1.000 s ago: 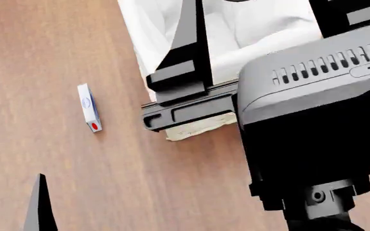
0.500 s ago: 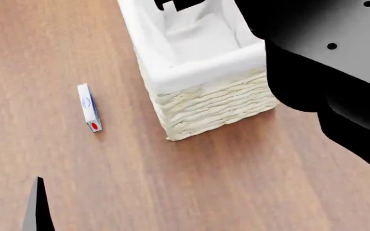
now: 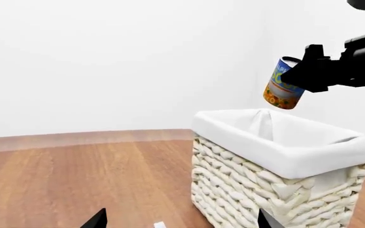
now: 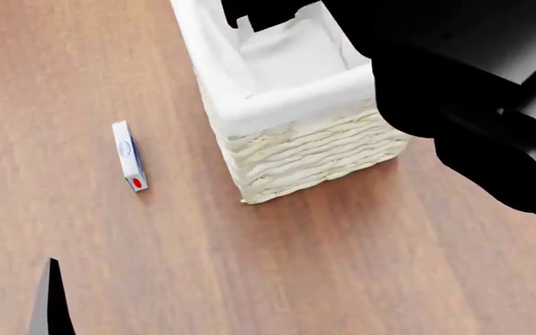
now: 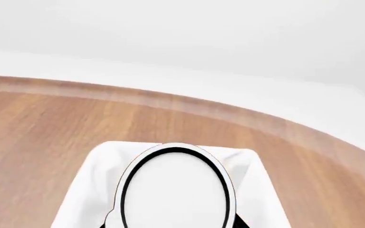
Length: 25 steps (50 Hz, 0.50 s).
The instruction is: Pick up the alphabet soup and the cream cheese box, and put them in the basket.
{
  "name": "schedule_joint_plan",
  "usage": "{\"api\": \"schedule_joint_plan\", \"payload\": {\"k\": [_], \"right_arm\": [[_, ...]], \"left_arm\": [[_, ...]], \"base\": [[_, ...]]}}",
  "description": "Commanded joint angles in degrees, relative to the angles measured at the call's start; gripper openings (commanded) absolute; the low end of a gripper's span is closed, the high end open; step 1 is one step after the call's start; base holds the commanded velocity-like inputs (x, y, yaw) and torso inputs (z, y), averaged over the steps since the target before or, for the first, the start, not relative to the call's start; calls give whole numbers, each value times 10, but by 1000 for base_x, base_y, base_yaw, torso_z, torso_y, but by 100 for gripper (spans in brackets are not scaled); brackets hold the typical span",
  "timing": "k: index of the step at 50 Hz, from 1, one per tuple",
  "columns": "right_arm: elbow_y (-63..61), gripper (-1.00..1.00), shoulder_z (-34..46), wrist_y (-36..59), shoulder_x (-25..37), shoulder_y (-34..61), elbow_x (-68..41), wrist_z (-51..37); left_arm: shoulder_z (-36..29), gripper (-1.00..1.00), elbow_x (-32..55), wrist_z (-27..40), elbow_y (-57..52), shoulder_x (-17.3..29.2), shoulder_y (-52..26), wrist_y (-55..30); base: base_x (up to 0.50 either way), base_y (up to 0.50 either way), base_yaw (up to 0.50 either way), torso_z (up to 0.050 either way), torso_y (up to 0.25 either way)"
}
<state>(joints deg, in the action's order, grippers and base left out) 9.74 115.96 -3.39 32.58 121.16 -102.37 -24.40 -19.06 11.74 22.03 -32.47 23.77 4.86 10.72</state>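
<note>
The alphabet soup (image 3: 281,89), a blue-labelled can, hangs tilted above the basket (image 3: 284,190) with my right gripper (image 3: 301,76) shut on it. In the right wrist view its white top (image 5: 175,190) fills the space between the fingers, with the basket's white liner (image 5: 84,204) beneath. The cream cheese box (image 4: 129,155) lies on the wooden floor left of the basket (image 4: 306,150). A corner of it (image 3: 159,224) shows between my left gripper's (image 3: 180,222) widely spread, empty fingers. In the head view one left finger (image 4: 50,300) shows at the lower left, and the can is hidden.
My right arm (image 4: 473,98) is a large black mass over the basket's right side in the head view. Wooden floor (image 4: 278,265) lies all around, and a white wall (image 3: 106,61) stands behind.
In the head view the right arm has swung off the basket's front towards the upper right, uncovering the wicker wall and liner. The left finger has sunk slightly. The box has not moved.
</note>
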Motion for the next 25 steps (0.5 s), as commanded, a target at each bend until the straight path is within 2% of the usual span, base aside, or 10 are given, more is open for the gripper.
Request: {"api": "schedule_joint_plan", "payload": {"k": [1,25], "right_arm": [[17,-100,-9,6,-9,-18,28,6],[27,-100,-14,10,-13,-29,38,9]], "left_arm": [[1,100,1,3,-5,3,2,-1],[0,100,-1,9,-4,6,2,-2]], "base": [[0,0,0,0,0],[0,0,0,0,1]]}}
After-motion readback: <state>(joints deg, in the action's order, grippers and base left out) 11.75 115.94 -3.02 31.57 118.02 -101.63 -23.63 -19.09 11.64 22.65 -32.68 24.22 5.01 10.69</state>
